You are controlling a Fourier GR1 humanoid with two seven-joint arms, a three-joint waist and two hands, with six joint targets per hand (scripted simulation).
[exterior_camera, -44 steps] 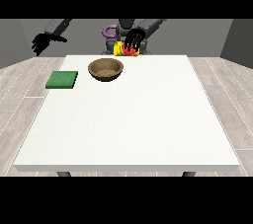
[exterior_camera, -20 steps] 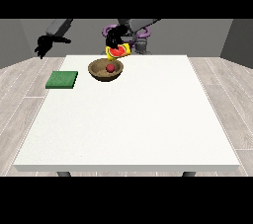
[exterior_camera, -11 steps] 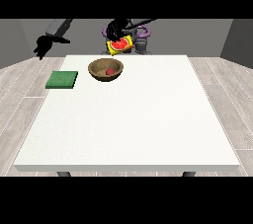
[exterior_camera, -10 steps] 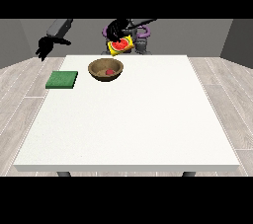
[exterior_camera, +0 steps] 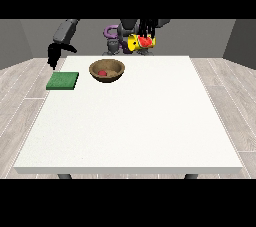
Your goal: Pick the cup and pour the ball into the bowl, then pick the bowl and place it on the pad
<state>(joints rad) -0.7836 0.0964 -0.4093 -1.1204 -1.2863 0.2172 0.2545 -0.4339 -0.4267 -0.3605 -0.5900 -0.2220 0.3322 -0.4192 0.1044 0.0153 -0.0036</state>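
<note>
Landmark: the bowl (exterior_camera: 106,70), set near the far edge of the table (exterior_camera: 135,121), is taken as reference.
Hand at the view's left (exterior_camera: 53,53): it hangs left of the bowl, above and just behind the pad; its fingers point down, but whether they are apart or together cannot be told.
Pad (exterior_camera: 63,80): the green square lies flat on the table, left of the bowl and apart from it.
Bowl: the brown bowl stands upright, and the red ball (exterior_camera: 102,73) is seen inside it, so the pour is judged done.
Cup (exterior_camera: 139,44): the yellow cup is held in the air, right of and behind the bowl, tilted with its red outer print toward the camera.
Hand at the view's right (exterior_camera: 146,30): its fingers are clamped on the cup from above.
Step in hand: the cup is judged ready to be put away, then the bowl is to be taken to the pad.
Doing it well: the bowl should be kept level so the ball stays in, and set squarely within the pad's edges.
In the way: nothing is seen between bowl and pad; only the hand over the pad may crowd the drop.
</note>
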